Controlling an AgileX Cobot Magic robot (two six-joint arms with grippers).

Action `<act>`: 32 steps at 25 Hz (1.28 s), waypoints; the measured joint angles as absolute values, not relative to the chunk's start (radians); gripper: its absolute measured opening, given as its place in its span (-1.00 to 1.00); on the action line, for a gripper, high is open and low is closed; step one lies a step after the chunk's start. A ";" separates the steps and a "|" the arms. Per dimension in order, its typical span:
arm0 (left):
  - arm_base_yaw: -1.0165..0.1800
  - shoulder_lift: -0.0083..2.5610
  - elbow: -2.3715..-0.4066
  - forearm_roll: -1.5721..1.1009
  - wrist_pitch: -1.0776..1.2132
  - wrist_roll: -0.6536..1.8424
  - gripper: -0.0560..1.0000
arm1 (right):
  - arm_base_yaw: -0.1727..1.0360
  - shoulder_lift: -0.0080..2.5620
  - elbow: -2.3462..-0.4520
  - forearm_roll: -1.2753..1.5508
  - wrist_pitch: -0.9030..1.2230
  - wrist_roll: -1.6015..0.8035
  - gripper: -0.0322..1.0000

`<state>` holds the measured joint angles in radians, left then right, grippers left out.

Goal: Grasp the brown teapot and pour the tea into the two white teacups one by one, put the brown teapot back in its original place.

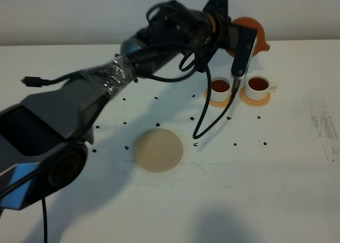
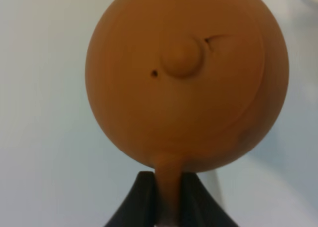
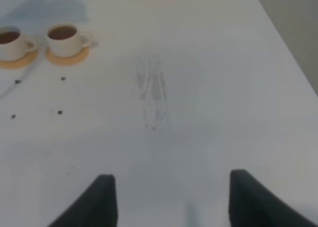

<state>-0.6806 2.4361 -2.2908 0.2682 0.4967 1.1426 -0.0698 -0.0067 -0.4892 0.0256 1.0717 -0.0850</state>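
Note:
My left gripper is shut on the loop handle of the brown teapot, which fills the left wrist view lid-up. In the high view the teapot hangs in the air just behind the two white teacups, mostly hidden by my left arm. The left teacup and the right teacup each stand on a small orange coaster and hold dark tea. They also show in the right wrist view, the nearer cup and the farther cup. The tan round coaster lies bare at centre. My right gripper is open and empty.
A black cable hangs from my left arm and loops down just in front of the left cup. Small dark specks dot the white table around the coasters. A grey scuff marks the table at the right.

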 joint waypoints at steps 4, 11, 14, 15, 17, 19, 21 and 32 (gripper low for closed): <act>-0.684 2.387 -2.291 0.194 0.643 0.987 -0.73 | -0.070 -0.007 -0.489 0.026 1.072 -0.085 0.06; -0.737 2.350 -2.291 0.081 0.831 0.775 -0.73 | -0.070 -0.007 -0.489 0.026 1.072 -0.085 0.06; -0.760 2.338 -2.291 0.048 0.881 0.712 -0.73 | -0.070 -0.007 -0.489 0.026 1.072 -0.085 0.06; -0.765 2.332 -2.291 0.046 0.888 0.691 -0.73 | -0.070 -0.007 -0.489 0.026 1.072 -0.085 0.06; -0.769 2.322 -2.291 0.041 0.899 0.646 -0.73 | -0.070 -0.007 -0.489 0.026 1.072 -0.085 0.06; -0.769 2.309 -2.281 0.038 0.906 0.615 -0.73 | -0.070 -0.007 -0.489 0.026 1.072 -0.084 0.06; -0.769 2.288 -2.237 0.038 0.901 0.602 -0.73 | -0.070 -0.007 -0.489 0.026 1.072 -0.084 0.06; -0.768 2.157 -1.901 0.037 0.819 0.551 -0.73 | -0.070 -0.007 -0.489 0.026 1.072 -0.085 0.06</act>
<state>-0.7684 2.1574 -1.9009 0.0371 0.8190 0.5512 -0.0698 -0.0067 -0.4892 0.0256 1.0717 -0.0851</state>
